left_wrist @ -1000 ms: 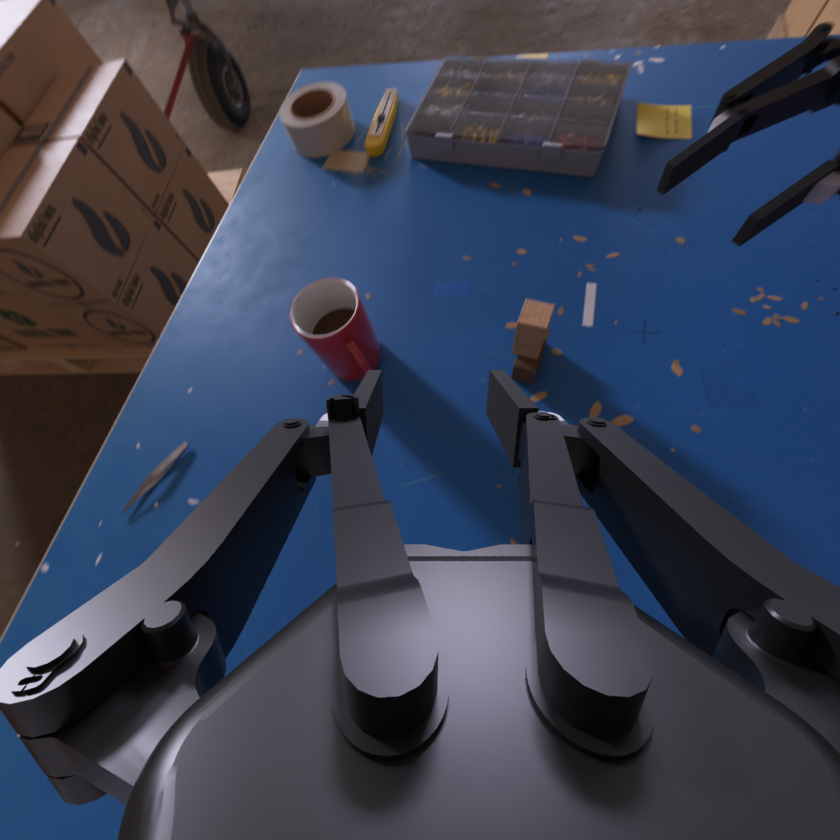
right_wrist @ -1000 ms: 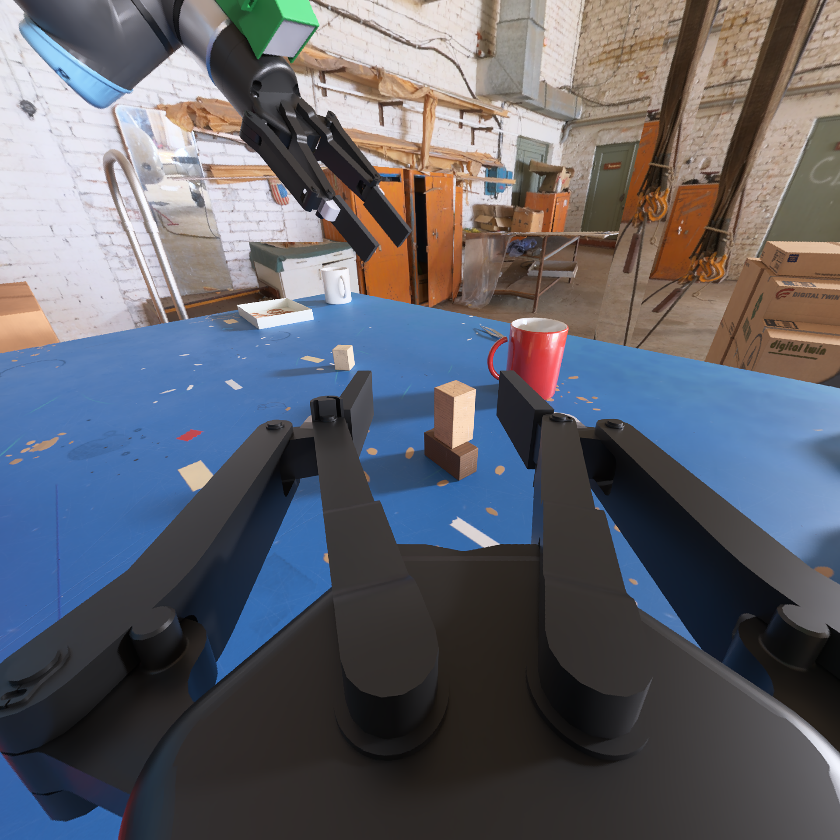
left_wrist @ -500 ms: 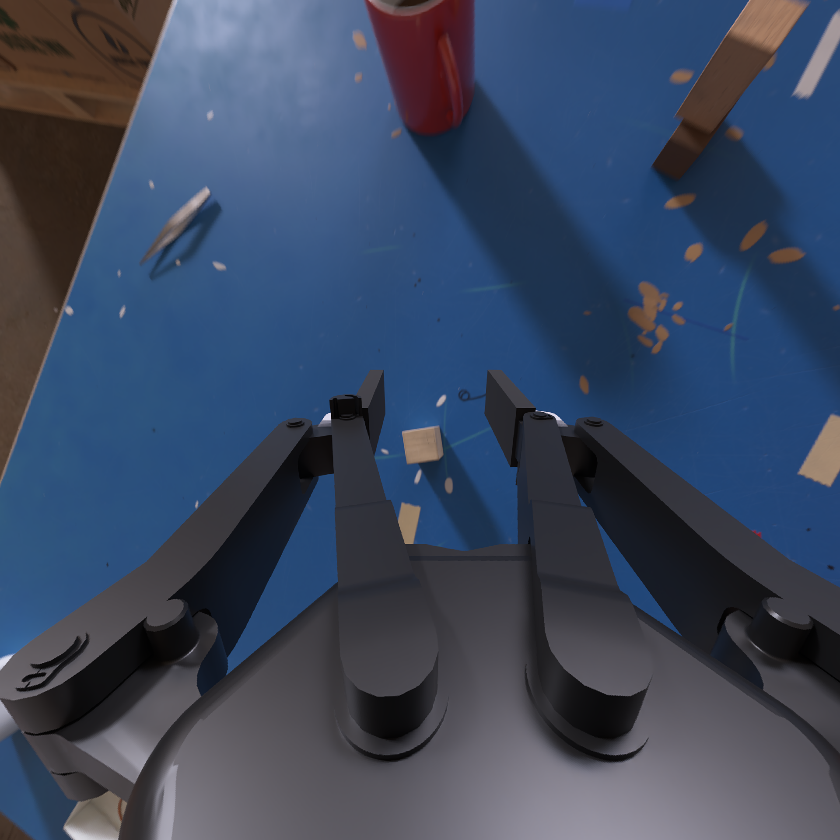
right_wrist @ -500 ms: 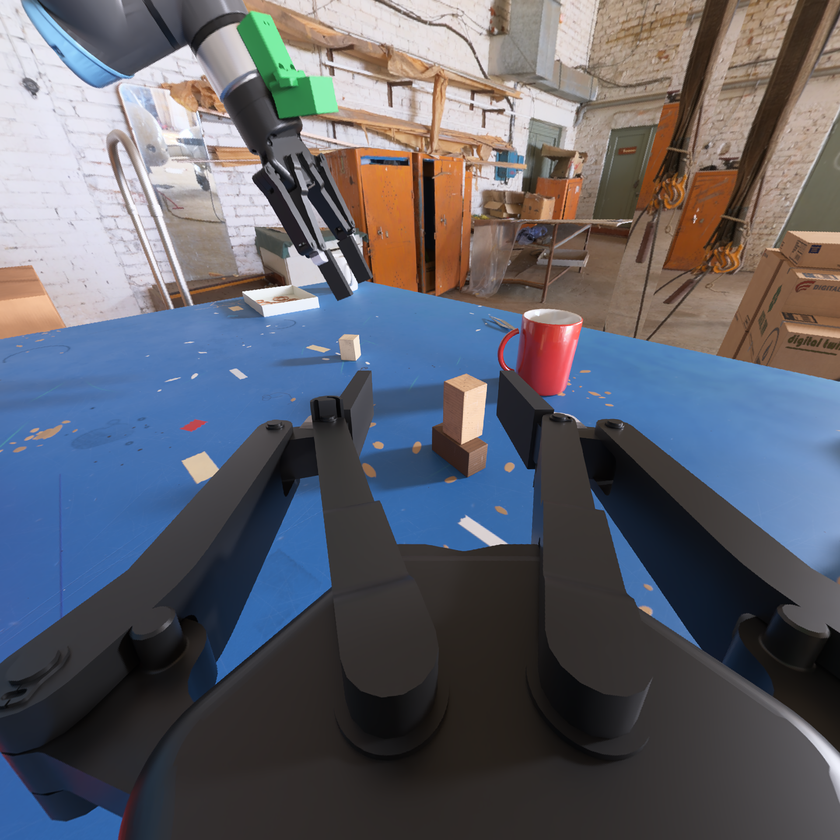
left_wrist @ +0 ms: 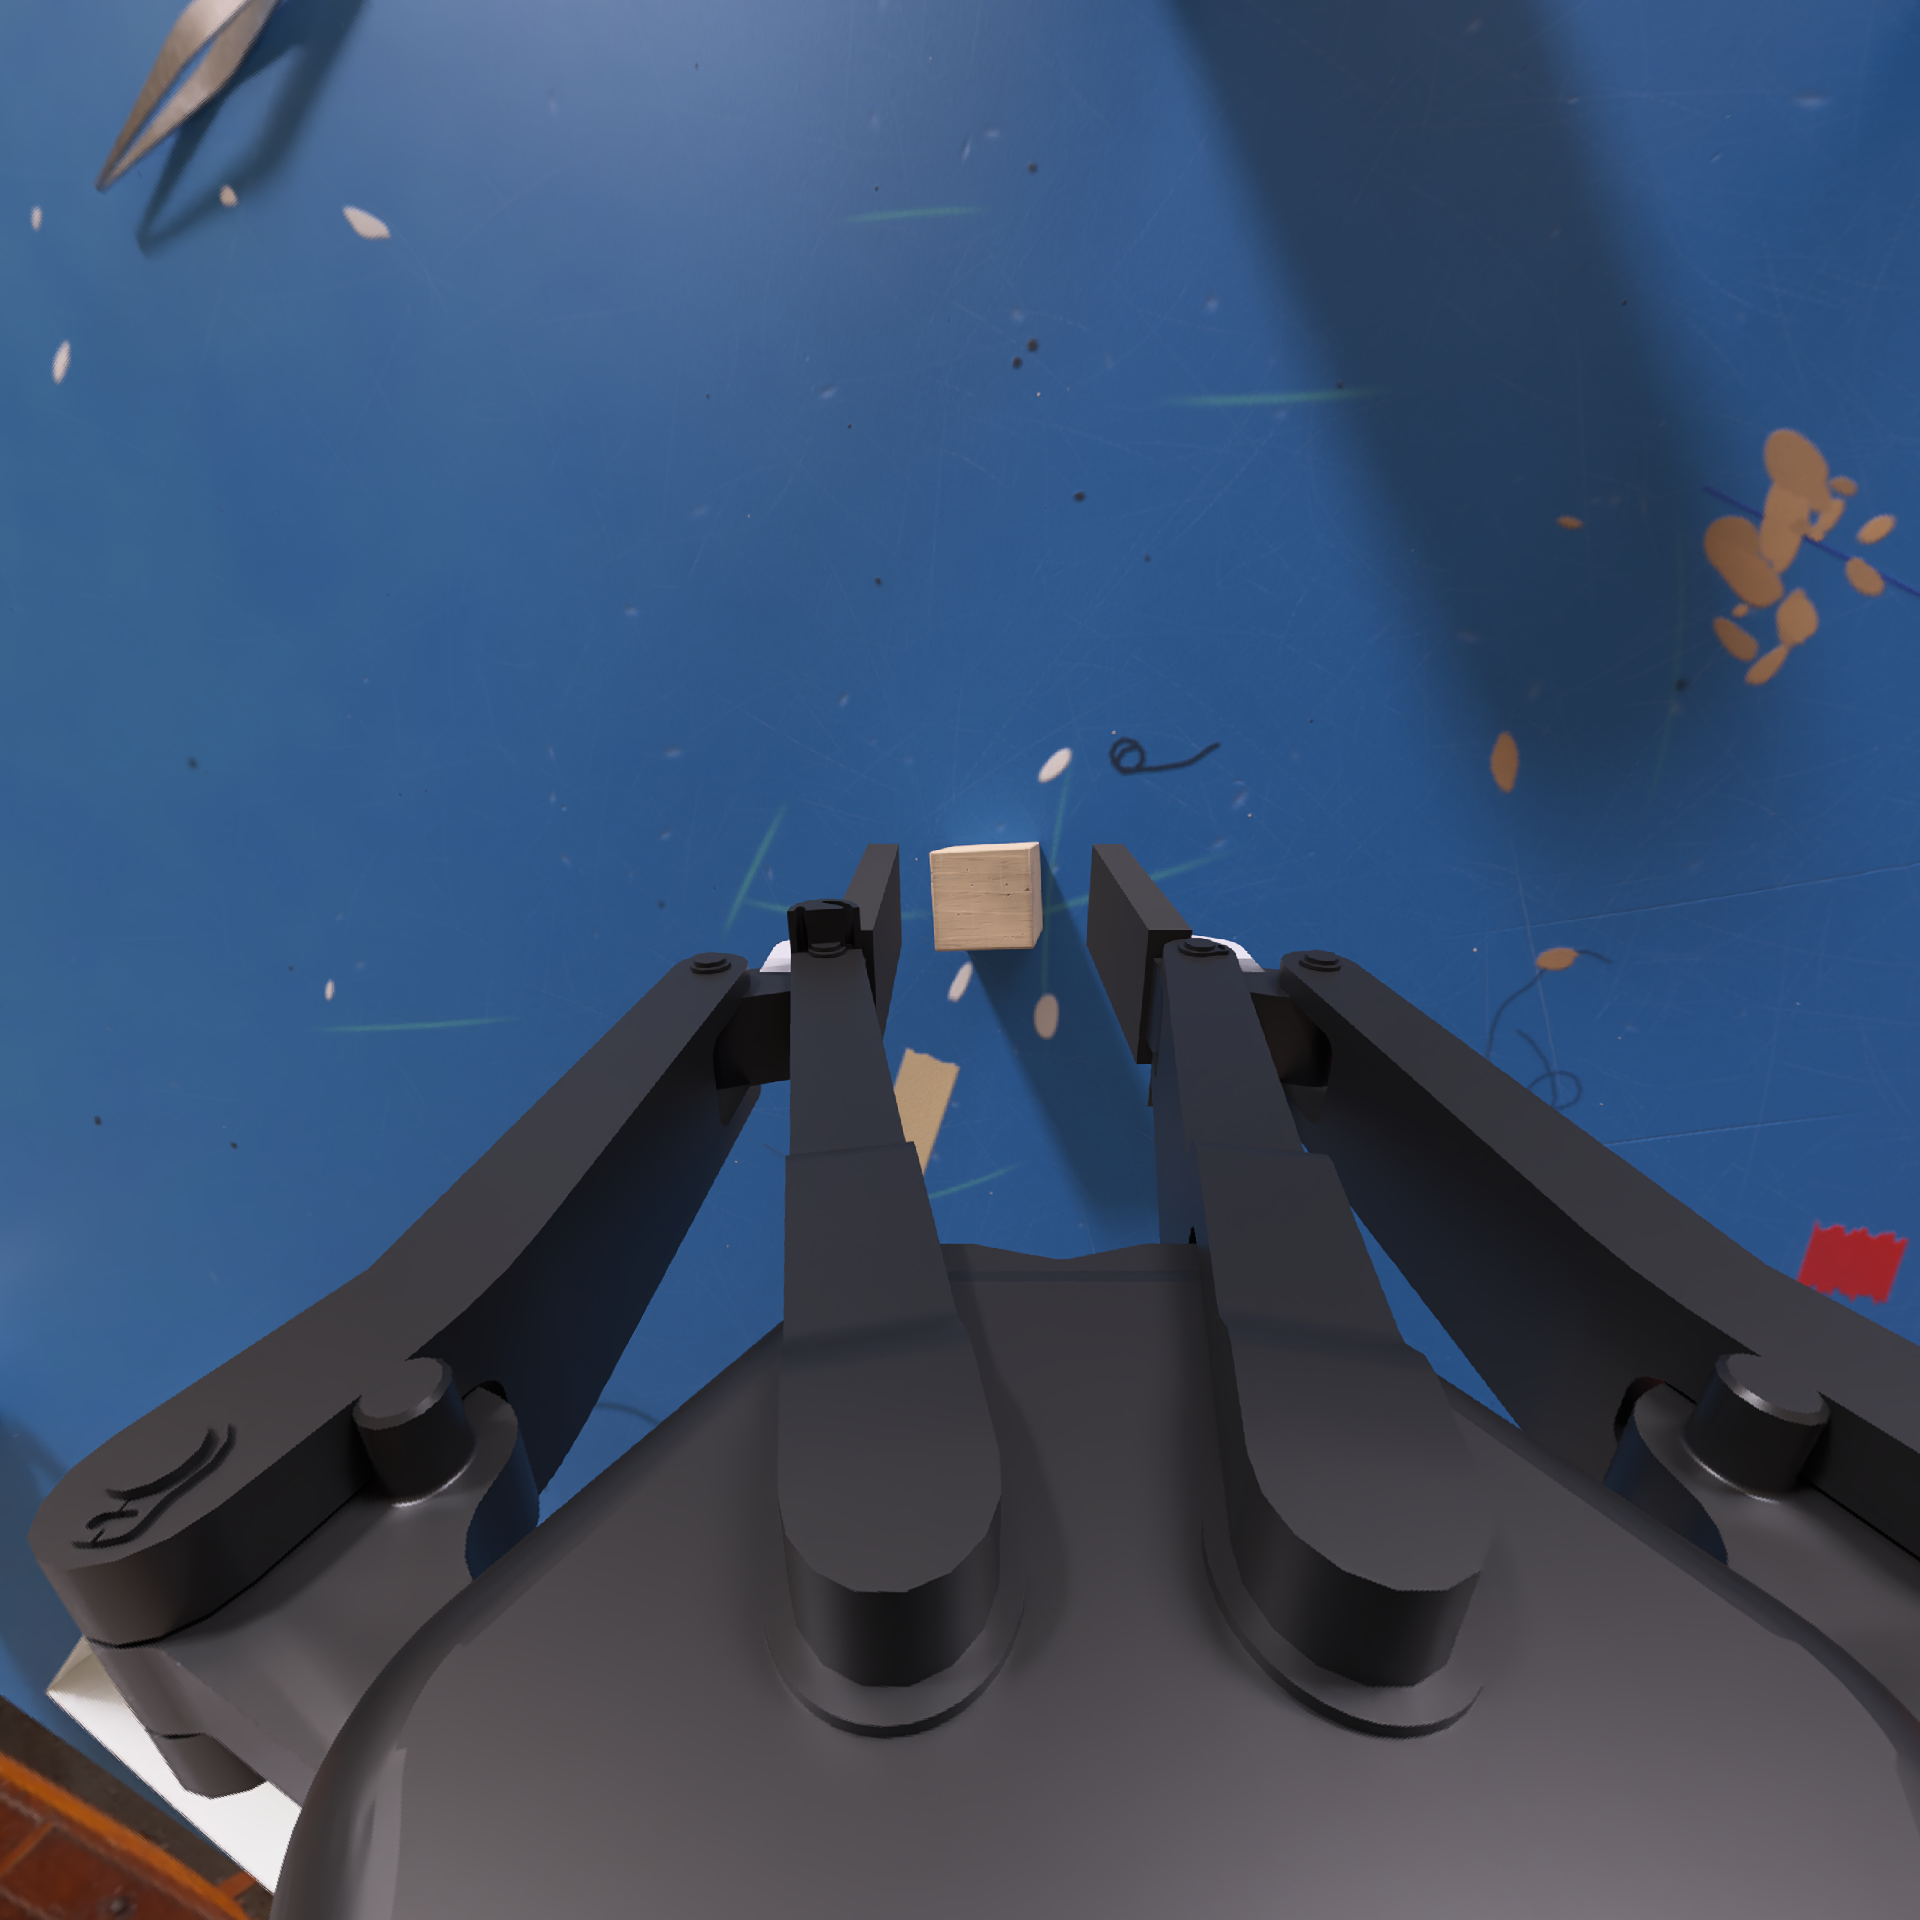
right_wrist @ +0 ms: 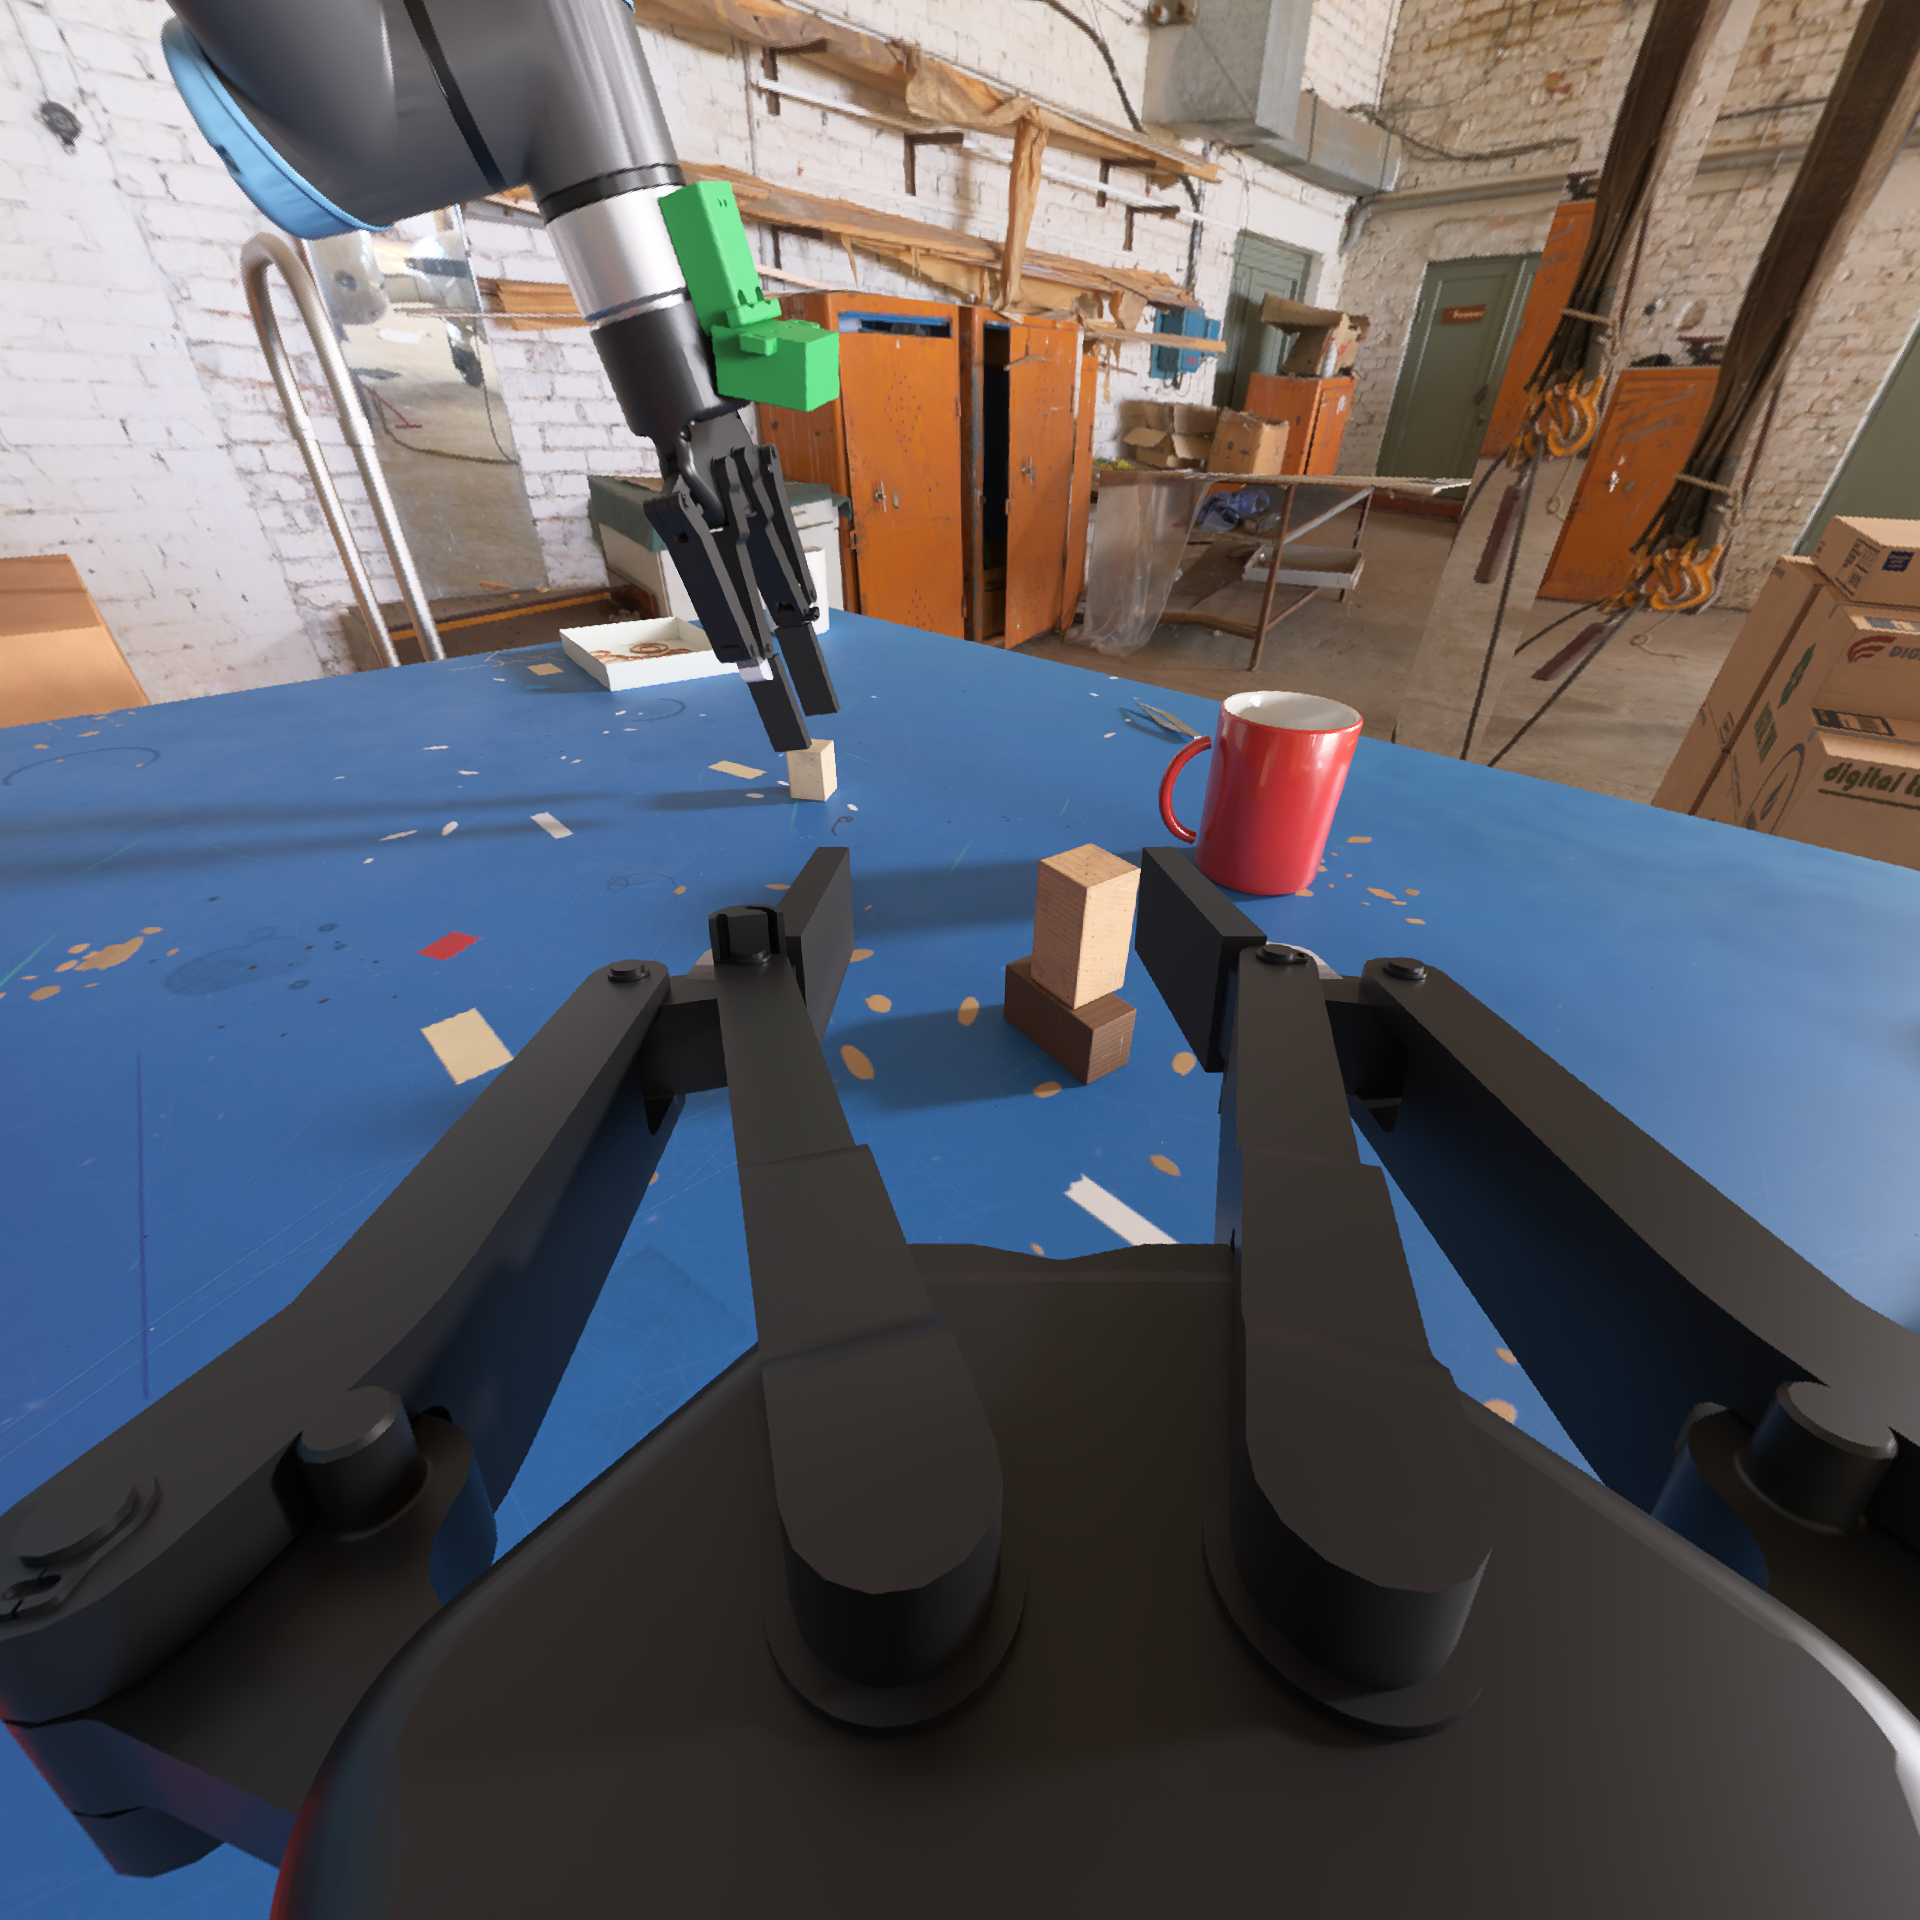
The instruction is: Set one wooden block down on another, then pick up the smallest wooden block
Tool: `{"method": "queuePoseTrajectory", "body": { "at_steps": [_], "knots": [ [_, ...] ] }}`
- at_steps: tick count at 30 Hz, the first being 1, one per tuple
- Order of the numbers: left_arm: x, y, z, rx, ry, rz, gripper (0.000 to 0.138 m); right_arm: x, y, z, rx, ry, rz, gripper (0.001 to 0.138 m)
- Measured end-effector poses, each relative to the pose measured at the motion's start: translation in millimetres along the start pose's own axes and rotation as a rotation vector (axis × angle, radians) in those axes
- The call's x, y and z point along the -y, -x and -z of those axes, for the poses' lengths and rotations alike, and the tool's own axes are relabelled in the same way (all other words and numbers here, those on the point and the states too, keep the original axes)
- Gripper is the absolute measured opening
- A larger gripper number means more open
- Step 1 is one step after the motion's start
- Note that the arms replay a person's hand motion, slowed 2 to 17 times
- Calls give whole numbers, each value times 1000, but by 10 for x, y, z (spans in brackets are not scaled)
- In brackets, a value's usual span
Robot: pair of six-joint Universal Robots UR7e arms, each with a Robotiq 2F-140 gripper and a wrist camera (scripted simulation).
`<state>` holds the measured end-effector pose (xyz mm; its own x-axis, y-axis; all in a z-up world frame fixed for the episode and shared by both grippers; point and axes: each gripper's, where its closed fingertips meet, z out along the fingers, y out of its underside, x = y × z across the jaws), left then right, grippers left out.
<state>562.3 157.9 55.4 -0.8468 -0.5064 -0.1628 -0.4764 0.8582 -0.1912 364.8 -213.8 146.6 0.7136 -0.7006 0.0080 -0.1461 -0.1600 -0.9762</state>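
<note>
A small pale wooden cube [left_wrist: 985, 896] lies on the blue table, between the fingertips of my left gripper [left_wrist: 987, 902], which is open just above it with gaps on both sides. In the right wrist view the same cube [right_wrist: 812, 770] sits under the left gripper [right_wrist: 798, 717]. A tall light wooden block [right_wrist: 1083, 925] stands, slightly tilted, on a dark brown block [right_wrist: 1070, 1024]. My right gripper [right_wrist: 992, 935] is open and empty, held back from this stack.
A red mug [right_wrist: 1270, 792] stands right of the stack. A white tray [right_wrist: 642, 652] lies at the table's far edge. Metal tweezers [left_wrist: 182, 88] lie right of the cube. Cardboard boxes [right_wrist: 1808, 696] stand beyond the table's right side.
My left gripper has swung away from the stack, come down over the small cube and brought its fingertips around it. The right gripper has drifted only slightly.
</note>
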Motion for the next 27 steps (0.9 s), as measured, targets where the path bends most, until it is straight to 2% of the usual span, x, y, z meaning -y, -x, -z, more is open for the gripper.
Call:
{"method": "queuePoseTrajectory", "body": {
  "at_steps": [7,16,27],
  "knots": [
    [-53,-2,-134,-18,22,25,47,-6,41,-14,1,10,11,73],
    [-49,30,-233,-2,2,54,30,-21,81,-54,6,19,12,73],
    [-57,38,-234,-2,-16,116,30,-81,162,-95,17,41,11,73]
  ]
}}
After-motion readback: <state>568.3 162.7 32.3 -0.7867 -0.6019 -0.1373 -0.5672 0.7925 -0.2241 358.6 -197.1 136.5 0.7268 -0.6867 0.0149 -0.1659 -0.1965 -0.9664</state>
